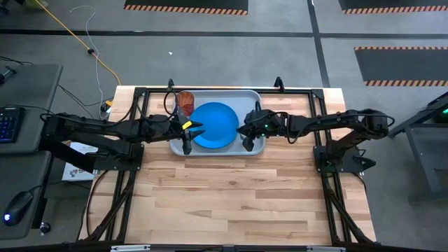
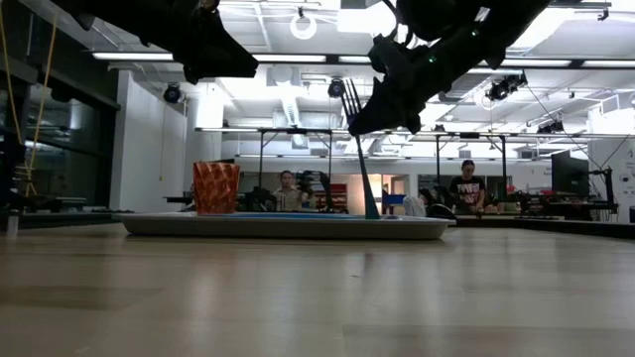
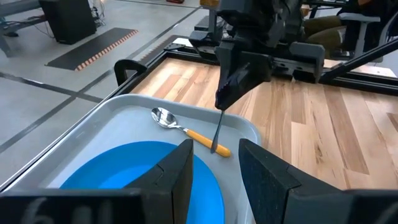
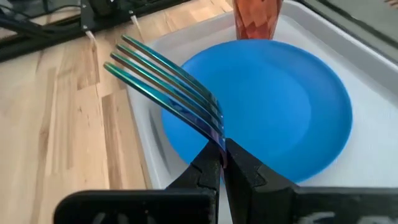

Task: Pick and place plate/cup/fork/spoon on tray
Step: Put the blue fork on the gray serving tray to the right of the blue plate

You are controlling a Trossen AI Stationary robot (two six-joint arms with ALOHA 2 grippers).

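Observation:
The pale grey-blue tray [image 1: 252, 98] lies at the table's far middle. The blue plate [image 1: 213, 124] lies flat in it, and the reddish-brown cup [image 1: 185, 103] stands upright at its far left. The orange-handled spoon [image 3: 186, 129] lies flat on the tray floor beside the plate, toward the tray's right end. My right gripper [image 4: 221, 149] is shut on the fork [image 2: 359, 149] over the tray's right part, beside the plate [image 4: 280, 106]. My left gripper [image 3: 214, 158] is open and empty, high above the plate's left part [image 1: 198, 129]. My right gripper pinches the fork between its two fingers at the neck, just behind the tines [image 4: 217, 138]. The tines [image 2: 349, 94] stick up past the fingers. The handle hangs down to its end [image 3: 215, 149] by the spoon's handle; whether that end touches anything, I cannot tell.
The tray's raised rim [image 2: 288, 228] stands above the wooden table. The table's near half [image 1: 231, 203] is bare wood. Black frame bars [image 1: 140, 98] run along the table's far and side edges. People [image 2: 466, 188] sit in the room beyond the table.

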